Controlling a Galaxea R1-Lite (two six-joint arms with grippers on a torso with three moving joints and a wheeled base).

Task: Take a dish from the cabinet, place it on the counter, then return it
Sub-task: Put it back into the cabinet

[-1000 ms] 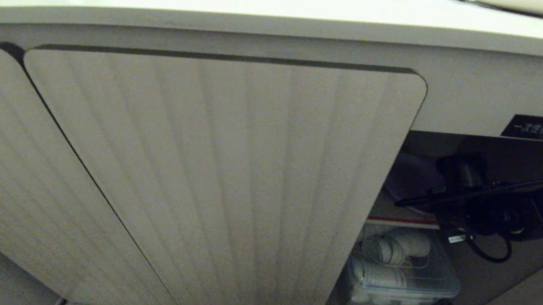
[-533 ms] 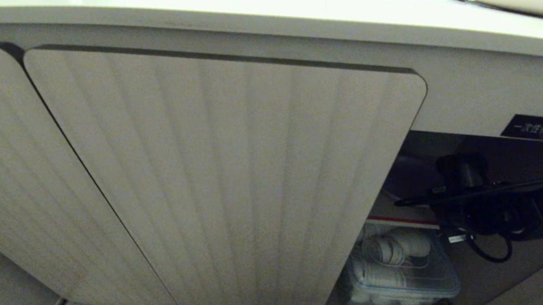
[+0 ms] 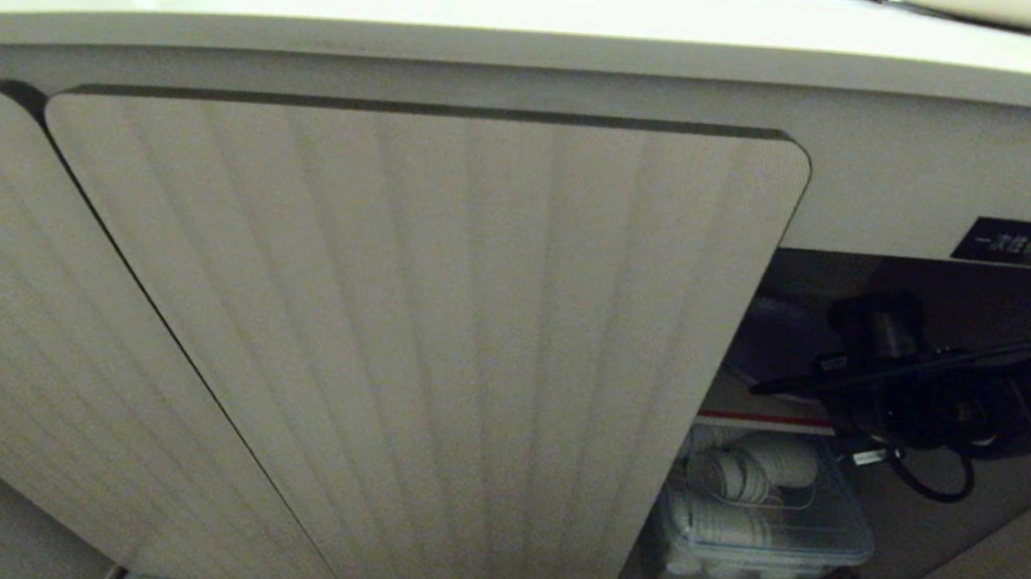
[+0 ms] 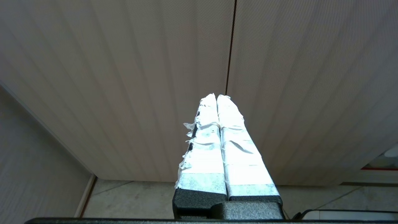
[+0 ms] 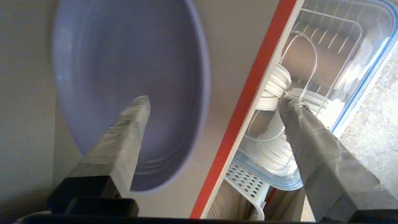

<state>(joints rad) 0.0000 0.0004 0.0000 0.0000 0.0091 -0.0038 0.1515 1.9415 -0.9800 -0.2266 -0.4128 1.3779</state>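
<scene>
My right tool [image 5: 214, 102] stands wide open, gripping nothing — the round, shallow lavender plastic dish [image 5: 124, 77] lies flat on the cabinet's red-edged inner shelf [image 5: 245, 102], one finger over its bowl. Left tool [image 4: 217, 99] parked, pressed together, farther off.

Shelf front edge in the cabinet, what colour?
Red strip on the shelf edge, clearest in the right wrist view.
</scene>
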